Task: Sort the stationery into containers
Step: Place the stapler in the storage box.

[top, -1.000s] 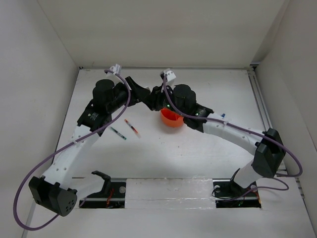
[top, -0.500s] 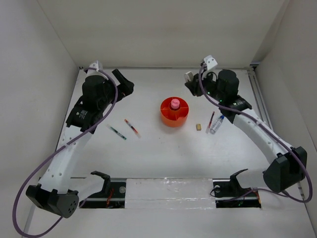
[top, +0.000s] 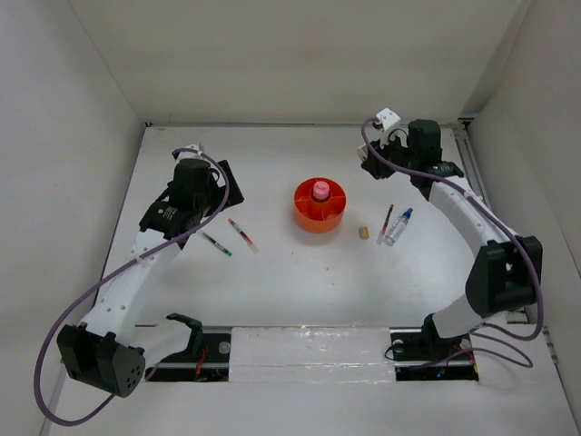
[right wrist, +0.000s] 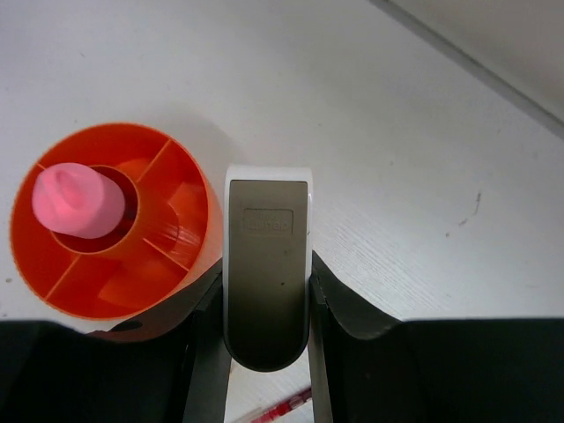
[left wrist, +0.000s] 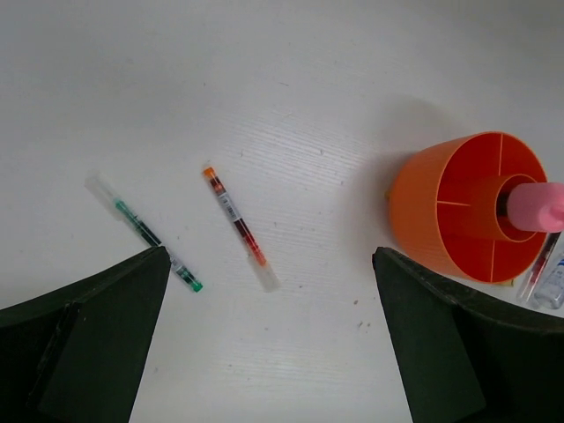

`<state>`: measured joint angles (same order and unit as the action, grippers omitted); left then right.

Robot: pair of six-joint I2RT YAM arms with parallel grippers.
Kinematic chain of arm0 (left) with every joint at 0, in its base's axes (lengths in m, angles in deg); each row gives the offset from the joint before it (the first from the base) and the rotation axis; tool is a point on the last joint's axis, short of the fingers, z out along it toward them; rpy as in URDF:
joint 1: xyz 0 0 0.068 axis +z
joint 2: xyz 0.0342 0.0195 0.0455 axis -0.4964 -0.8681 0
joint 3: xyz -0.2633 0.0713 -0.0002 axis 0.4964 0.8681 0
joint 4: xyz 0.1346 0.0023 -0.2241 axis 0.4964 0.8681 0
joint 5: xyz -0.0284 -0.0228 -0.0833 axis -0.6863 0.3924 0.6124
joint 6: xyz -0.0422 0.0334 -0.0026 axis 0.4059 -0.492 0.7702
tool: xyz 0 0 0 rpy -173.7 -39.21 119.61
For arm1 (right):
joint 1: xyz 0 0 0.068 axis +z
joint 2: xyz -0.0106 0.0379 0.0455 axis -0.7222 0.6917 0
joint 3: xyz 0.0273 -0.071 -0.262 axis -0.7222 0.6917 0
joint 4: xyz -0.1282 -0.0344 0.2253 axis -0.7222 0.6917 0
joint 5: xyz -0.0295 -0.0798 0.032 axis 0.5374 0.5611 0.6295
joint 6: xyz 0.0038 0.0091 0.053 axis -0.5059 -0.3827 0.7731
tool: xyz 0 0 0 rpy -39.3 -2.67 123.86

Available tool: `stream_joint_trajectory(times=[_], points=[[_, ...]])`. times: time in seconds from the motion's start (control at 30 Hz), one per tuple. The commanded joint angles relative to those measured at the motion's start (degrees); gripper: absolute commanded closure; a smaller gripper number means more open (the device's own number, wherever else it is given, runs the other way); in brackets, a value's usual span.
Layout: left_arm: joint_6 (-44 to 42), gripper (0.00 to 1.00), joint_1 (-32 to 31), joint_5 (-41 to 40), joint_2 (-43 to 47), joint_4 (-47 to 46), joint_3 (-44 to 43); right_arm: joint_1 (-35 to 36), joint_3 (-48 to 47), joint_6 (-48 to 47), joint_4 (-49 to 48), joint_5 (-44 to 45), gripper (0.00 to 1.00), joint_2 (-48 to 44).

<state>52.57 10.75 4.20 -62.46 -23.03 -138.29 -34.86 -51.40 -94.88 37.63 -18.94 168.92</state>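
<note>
The round orange organiser (top: 319, 212) stands mid-table with the pink capped bottle (top: 320, 191) upright in its central cup. A red pen (top: 241, 234) and a green pen (top: 216, 243) lie left of it. My left gripper (top: 224, 188) is open and empty above and behind those pens; its wrist view shows the red pen (left wrist: 236, 226), the green pen (left wrist: 150, 236) and the organiser (left wrist: 441, 229). My right gripper (top: 370, 162) is at the back right, shut on a grey-tan eraser piece (right wrist: 266, 264). The organiser (right wrist: 115, 264) shows to its left.
Right of the organiser lie a tiny tan block (top: 364, 232), another red pen (top: 388, 222) and a clear blue-capped bottle (top: 397, 227). White walls close the table on the left, back and right. A rail runs along the right edge (top: 478, 195).
Both grippers have drawn away from the organiser, uncovering the pink bottle in it. The left gripper then came forward toward the pens; the right gripper, holding the eraser, shifted a little further right.
</note>
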Motion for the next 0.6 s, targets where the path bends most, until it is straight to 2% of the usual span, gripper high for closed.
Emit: stream_joint_trajectory(times=[0.0, 0.07, 0.23, 0.57], points=[[-1.6, 0.00, 0.0, -1.7, 1.2, -0.9, 0.2, -0.1, -5.1, -3.1, 2.7, -4.6, 1.00, 3.8], [-2.2, 0.00, 0.0, -1.7, 0.5, -0.9, 0.2, -0.1, -6.3, -3.1, 2.7, -7.2, 1.00, 5.3], [-2.2, 0.00, 0.0, -1.1, 0.5, -1.4, 0.2, 3.0, -6.3, -2.6, 2.0, -6.0, 1.00, 6.6], [-2.2, 0.00, 0.0, -0.6, 0.5, -1.4, 0.2, 4.9, -7.3, 8.7, 0.8, 0.7, 1.00, 10.9]])
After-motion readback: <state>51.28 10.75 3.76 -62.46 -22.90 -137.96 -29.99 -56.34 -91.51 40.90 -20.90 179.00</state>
